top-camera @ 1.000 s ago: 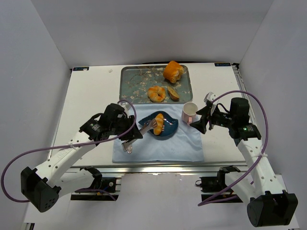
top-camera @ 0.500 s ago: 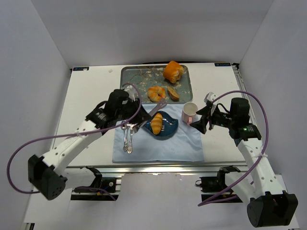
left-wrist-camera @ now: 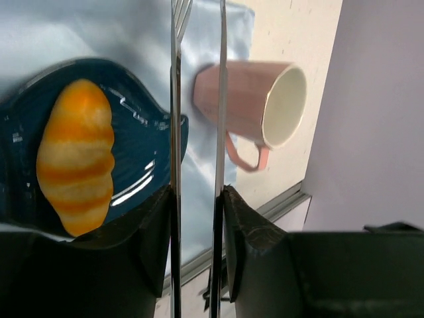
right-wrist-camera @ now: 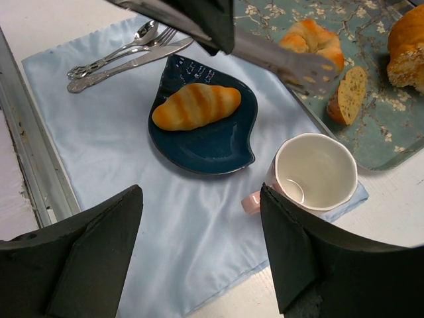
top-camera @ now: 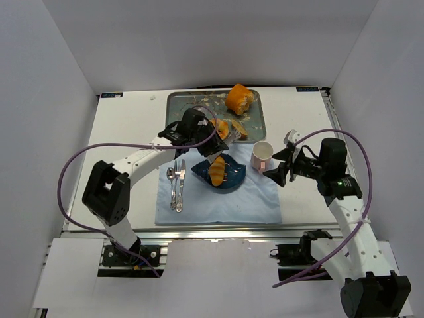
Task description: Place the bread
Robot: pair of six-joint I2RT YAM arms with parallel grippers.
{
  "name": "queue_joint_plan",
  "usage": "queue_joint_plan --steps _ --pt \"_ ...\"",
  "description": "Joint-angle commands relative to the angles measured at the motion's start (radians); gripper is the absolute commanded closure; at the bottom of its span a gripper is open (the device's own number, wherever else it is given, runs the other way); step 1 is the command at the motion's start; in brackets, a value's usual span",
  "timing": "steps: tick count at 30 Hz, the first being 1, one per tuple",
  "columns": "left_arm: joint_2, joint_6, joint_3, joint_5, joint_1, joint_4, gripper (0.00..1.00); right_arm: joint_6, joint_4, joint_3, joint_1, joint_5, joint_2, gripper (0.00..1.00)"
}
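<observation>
A striped golden bread roll (top-camera: 217, 171) (left-wrist-camera: 74, 156) (right-wrist-camera: 196, 106) lies on the dark blue leaf-shaped plate (top-camera: 234, 181) (left-wrist-camera: 142, 189) (right-wrist-camera: 218, 149). My left gripper (top-camera: 207, 134) (left-wrist-camera: 197, 193) is shut on metal tongs (top-camera: 222, 141) (left-wrist-camera: 175, 132) (right-wrist-camera: 285, 63). The tongs' two arms stand apart with nothing between them, above the plate's far edge near the tray. My right gripper (top-camera: 277, 173) (right-wrist-camera: 199, 192) is open and empty, just right of the pink mug (top-camera: 262, 156) (left-wrist-camera: 252, 106) (right-wrist-camera: 315, 172).
A patterned tray (top-camera: 175, 122) (right-wrist-camera: 391, 152) at the back holds a large loaf (top-camera: 238, 99), a small roll (top-camera: 222, 126) and a bread slice (top-camera: 240, 130) (right-wrist-camera: 348, 96). Cutlery (top-camera: 175, 185) (right-wrist-camera: 119, 56) lies on the light blue cloth (top-camera: 218, 205) left of the plate.
The tongs let go of the roll, which now lies on the plate. My left arm has swung away from the plate toward the tray. The right arm has barely moved.
</observation>
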State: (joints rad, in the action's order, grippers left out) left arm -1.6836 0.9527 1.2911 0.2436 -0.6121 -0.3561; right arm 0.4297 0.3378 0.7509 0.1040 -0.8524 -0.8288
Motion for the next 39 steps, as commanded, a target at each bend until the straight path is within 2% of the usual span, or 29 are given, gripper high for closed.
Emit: queue_joint_plan --steps 1,9,20,39 --pt "-0.005 0.024 0.071 0.005 0.025 0.054 0.55 0.001 -0.033 -0.016 -0.009 -0.017 0.014 0.24" --pt "-0.059 0.034 0.085 -0.006 0.057 0.049 0.50 -0.005 -0.046 -0.031 -0.015 -0.027 0.017 0.24" --pt "-0.139 0.041 0.142 0.025 0.060 0.060 0.50 -0.005 -0.052 -0.042 -0.027 -0.034 0.023 0.24" --pt "-0.209 0.080 0.152 0.059 0.064 0.117 0.50 -0.011 -0.059 -0.053 -0.038 -0.047 0.028 0.24"
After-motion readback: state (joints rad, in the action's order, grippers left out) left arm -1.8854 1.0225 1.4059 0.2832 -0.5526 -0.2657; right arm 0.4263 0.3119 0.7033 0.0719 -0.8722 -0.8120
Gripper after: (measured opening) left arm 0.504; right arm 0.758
